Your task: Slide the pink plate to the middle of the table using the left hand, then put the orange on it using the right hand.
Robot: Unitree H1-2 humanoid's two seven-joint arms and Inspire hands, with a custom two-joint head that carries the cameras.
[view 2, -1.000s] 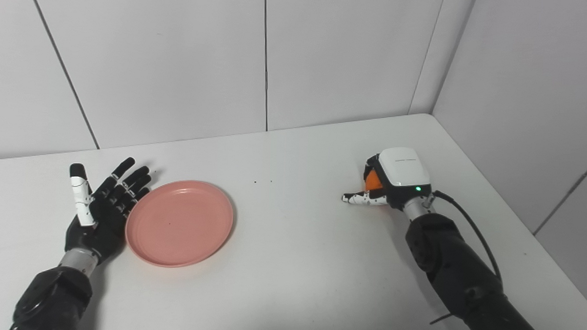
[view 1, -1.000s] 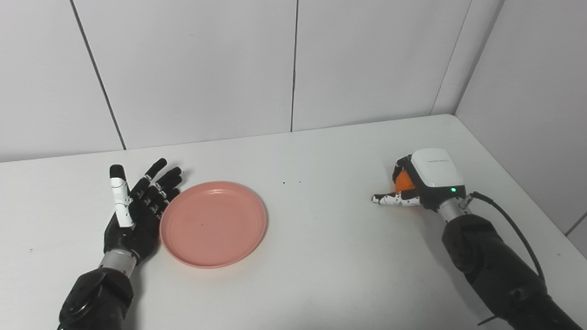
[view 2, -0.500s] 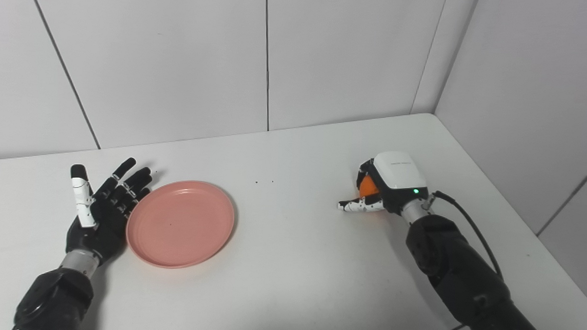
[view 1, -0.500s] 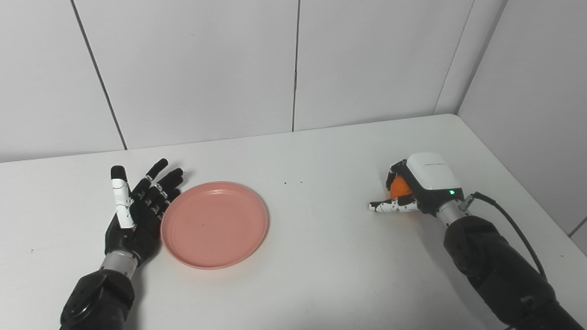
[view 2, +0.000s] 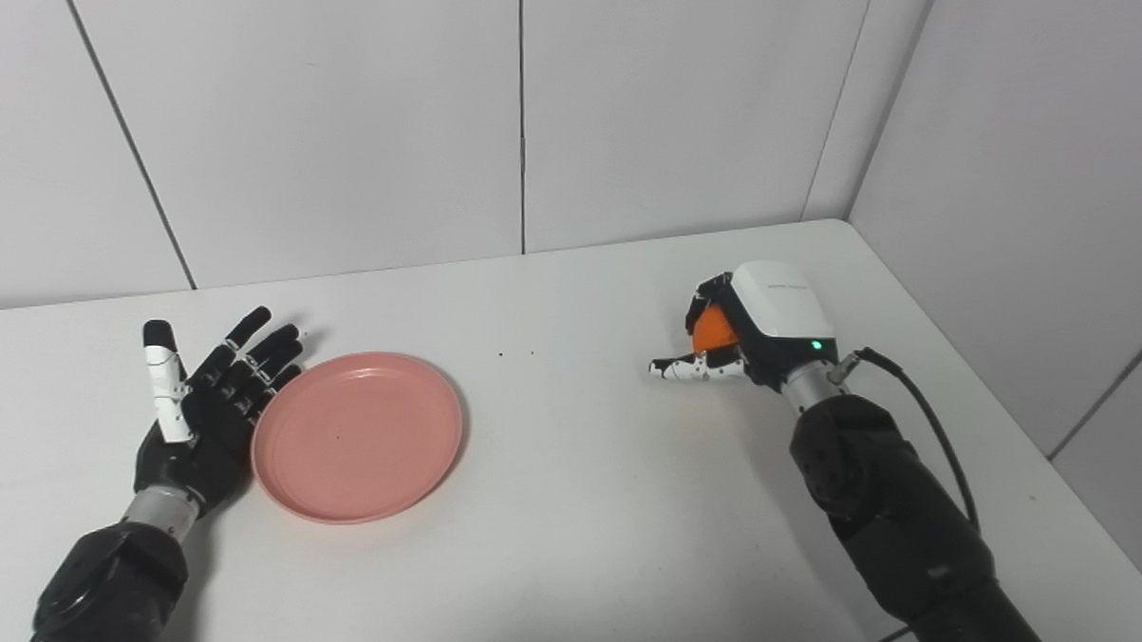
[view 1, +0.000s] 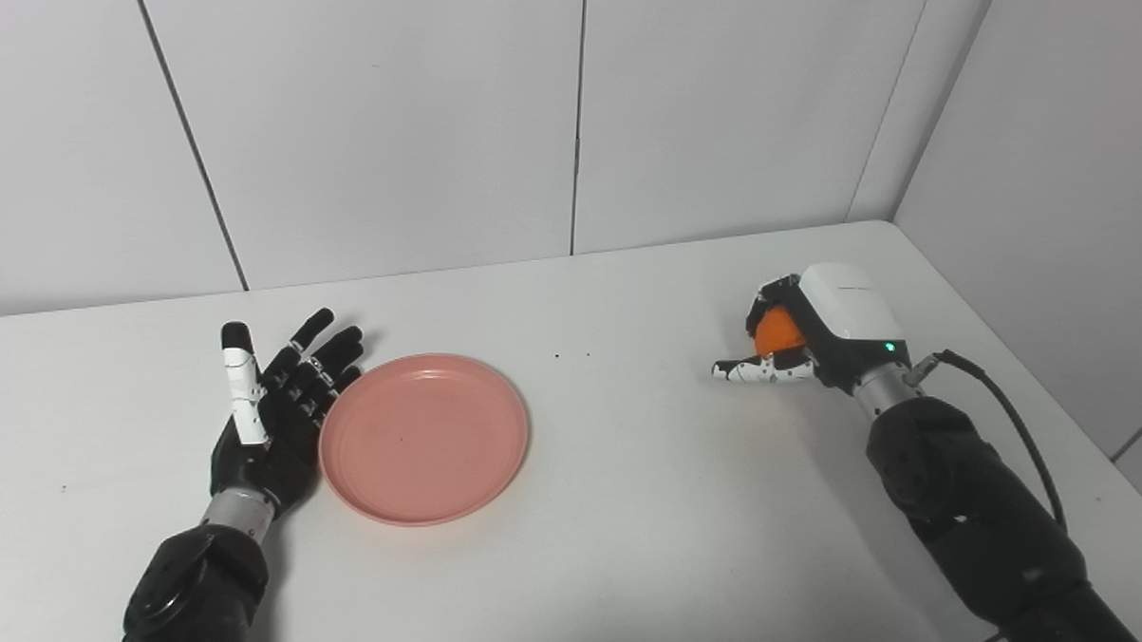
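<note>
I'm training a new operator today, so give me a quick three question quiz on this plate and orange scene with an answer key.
1. True or false: the orange already lies on the pink plate.
2. Which hand holds the orange? A) left hand B) right hand C) neither
3. Fill in: the left hand lies open against the plate's ____ edge, as the pictures show it.

Key
1. False. The orange is off the plate, over on the right side of the table.
2. B. The right hand is closed around it.
3. Left. Its fingers are spread and it grips nothing.
</note>
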